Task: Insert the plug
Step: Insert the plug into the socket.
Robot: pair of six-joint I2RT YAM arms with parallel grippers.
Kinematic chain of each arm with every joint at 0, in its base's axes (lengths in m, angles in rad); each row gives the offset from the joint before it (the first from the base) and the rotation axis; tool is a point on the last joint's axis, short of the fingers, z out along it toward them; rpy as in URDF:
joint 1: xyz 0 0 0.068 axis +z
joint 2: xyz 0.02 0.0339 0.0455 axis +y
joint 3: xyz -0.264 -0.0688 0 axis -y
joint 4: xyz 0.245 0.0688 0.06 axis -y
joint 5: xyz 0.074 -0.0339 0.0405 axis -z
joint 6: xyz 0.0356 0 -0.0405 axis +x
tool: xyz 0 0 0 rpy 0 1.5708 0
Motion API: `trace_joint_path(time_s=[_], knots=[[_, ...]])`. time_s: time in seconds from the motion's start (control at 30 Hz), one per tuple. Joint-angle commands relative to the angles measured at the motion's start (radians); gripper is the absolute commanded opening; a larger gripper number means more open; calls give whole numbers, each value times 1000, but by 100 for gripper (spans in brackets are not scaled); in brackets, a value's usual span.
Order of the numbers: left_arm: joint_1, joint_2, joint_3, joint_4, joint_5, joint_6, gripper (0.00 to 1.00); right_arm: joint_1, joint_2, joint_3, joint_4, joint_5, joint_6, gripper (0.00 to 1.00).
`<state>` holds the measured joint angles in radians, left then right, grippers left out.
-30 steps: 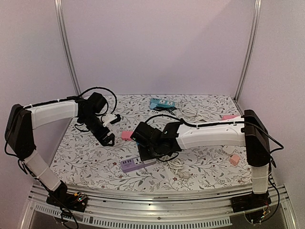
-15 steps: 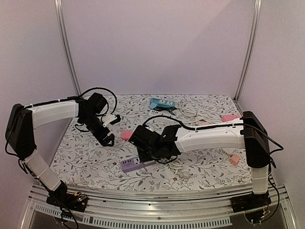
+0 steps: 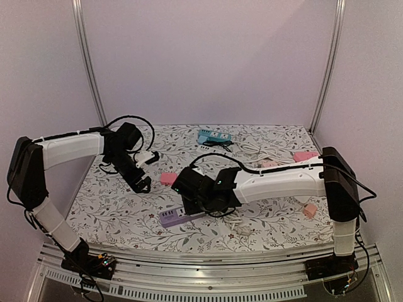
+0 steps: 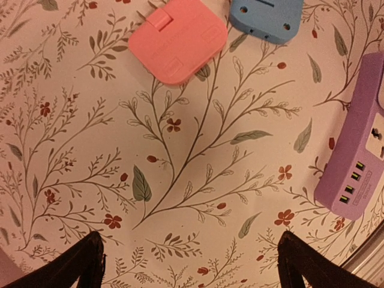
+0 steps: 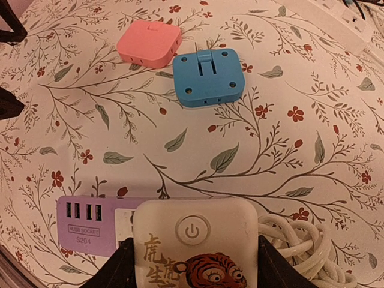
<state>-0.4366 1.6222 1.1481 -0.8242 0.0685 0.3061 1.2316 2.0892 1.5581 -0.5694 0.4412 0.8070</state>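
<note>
Over the last second my right gripper [image 5: 195,259] has stayed over the purple power strip [image 5: 84,225], which has not shifted. I judge this to be the lining-up, with the insertion itself not yet done. My fingers are pinched on either flank of the white plug [image 5: 193,237], and it sits directly over the strip's socket face, just right of the USB ports. I cannot tell whether the prongs have reached the holes. My left gripper [image 4: 189,264] hangs spread wide and empty, well apart from the strip.
</note>
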Motion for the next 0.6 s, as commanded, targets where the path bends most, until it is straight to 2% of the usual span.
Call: trace_joint_path(time_s=[0.0,0.2,0.57], knots=[[-4,13,-5,5,-4,10,99,-7,262,-153,-313,-177,-20,0],[-4,20,-4,3,-5,11,100,-2,236,-85,-359,-139,-47,0],[-5,22,-2,0,-12,14,99,25,330,-142,-377,-181,-72,0]])
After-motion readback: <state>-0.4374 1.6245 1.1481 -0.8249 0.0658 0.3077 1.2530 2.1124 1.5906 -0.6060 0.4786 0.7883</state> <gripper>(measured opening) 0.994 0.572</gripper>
